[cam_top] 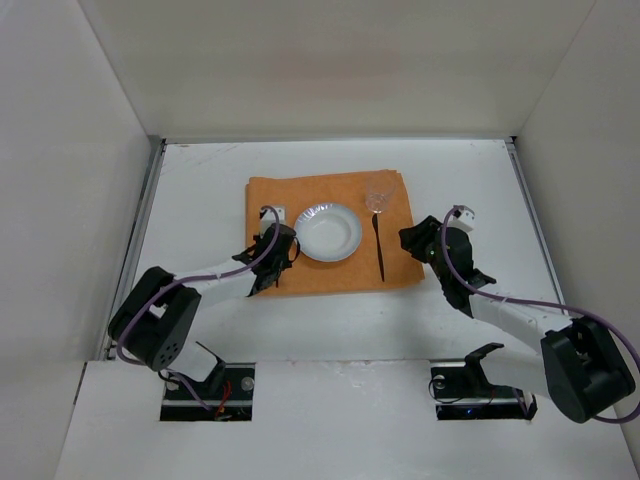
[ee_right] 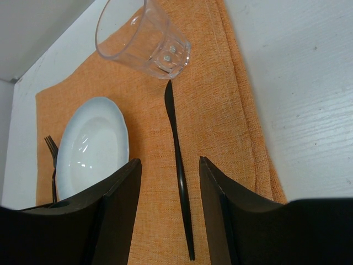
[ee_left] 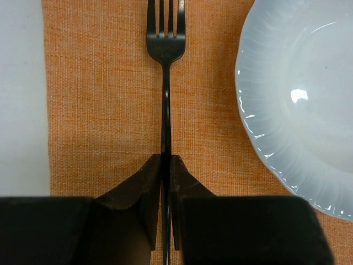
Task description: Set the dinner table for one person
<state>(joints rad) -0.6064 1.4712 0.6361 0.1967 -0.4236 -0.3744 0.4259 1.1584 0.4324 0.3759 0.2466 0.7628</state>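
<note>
At left wrist only: fork [ee_left: 165,55] within left gripper [ee_left: 166,165].

table [cam_top: 200,200]: matte white
mat [cam_top: 300,192]: orange, fine woven weave
plate [cam_top: 328,232]: glossy white, ribbed rim
fork [ee_left: 165,83]: black
knife [ee_right: 177,160]: black
glass [ee_right: 140,36]: clear

Left hand [ee_left: 165,161] pinched closed, right hand [ee_right: 169,163] spread apart, both arms extended.
</note>
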